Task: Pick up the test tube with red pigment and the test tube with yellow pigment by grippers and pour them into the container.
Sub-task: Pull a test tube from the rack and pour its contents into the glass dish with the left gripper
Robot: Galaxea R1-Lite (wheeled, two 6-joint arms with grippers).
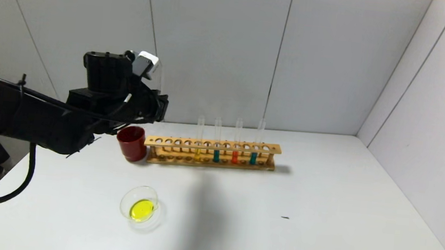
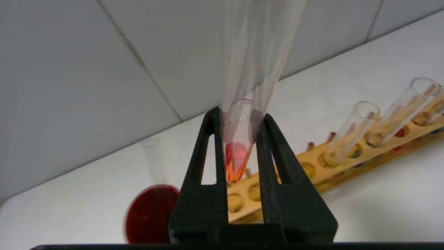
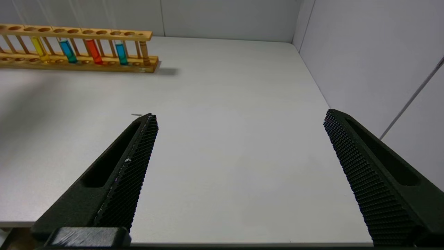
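My left gripper (image 2: 239,116) is shut on the test tube with red pigment (image 2: 237,160), whose orange-red liquid sits in its rounded bottom. In the head view the left gripper (image 1: 159,106) hangs above the red cup and the left end of the rack, well clear of the table. The container (image 1: 140,204), a low glass dish, lies nearer the front and holds a pool of yellow liquid. A tube with yellow liquid (image 1: 198,150) stands in the rack; I cannot tell if it is the yellow-pigment one. My right gripper (image 3: 239,118) is open over bare table.
The wooden rack (image 1: 212,144) also carries two teal tubes (image 1: 216,155) and another red tube (image 1: 235,156). A dark red cup (image 1: 132,143) stands at its left end, with a faint clear tube (image 2: 151,158) rising from it. Walls close the back and right.
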